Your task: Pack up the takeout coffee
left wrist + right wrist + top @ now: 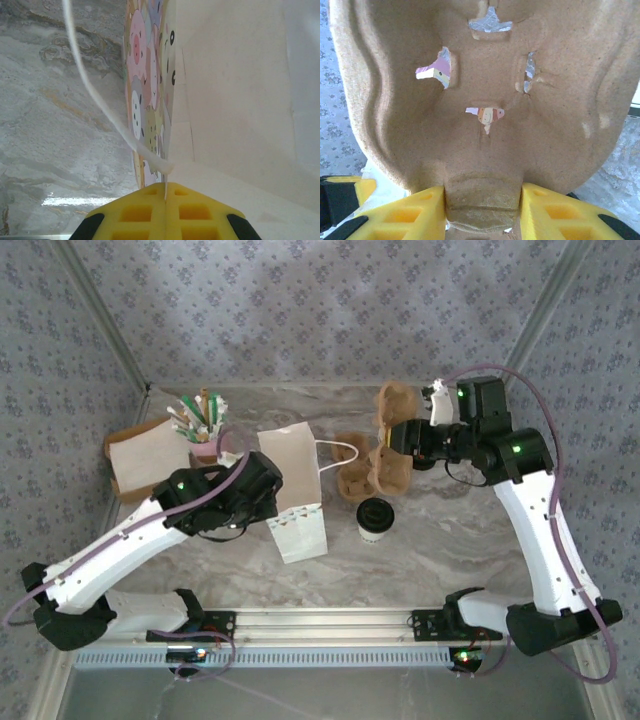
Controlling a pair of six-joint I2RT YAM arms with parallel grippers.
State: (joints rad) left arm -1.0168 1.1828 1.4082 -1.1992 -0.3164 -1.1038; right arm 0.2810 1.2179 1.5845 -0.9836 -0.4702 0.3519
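Nearest the left wrist lens, the yellow fingers [135,215] of the left end effector [165,189] were pressed together on a thin edge of the white bag [235,100]. The bag's cord handle [95,95] looped away over the marbled table [45,130].

The takeout coffee [375,518] stood upright on the table with its black lid on, and neither arm touched it. Just behind it sat the brown pulp carrier [372,472], tilted, with one end raised toward the right arm. Just to its left lay the printed lower end of the bag. Further left, beyond the bag, stood the pink cup of sticks [205,430].

The main risk appeared to be the carrier. It hung so close above and behind the cup that a careless lowering could clip the lid and tip the coffee over. A second risk was the bag: pinched by so little paper, it could slip free, or its mouth could stay collapsed when something was pushed in. From above I could not tell whether the mouth stood open.

The right end effector [482,194] was partly spread, and its yellow pads gripped a moulded tab at the carrier's rim. The left was fully closed, with only the bag's paper edge between its fingers.
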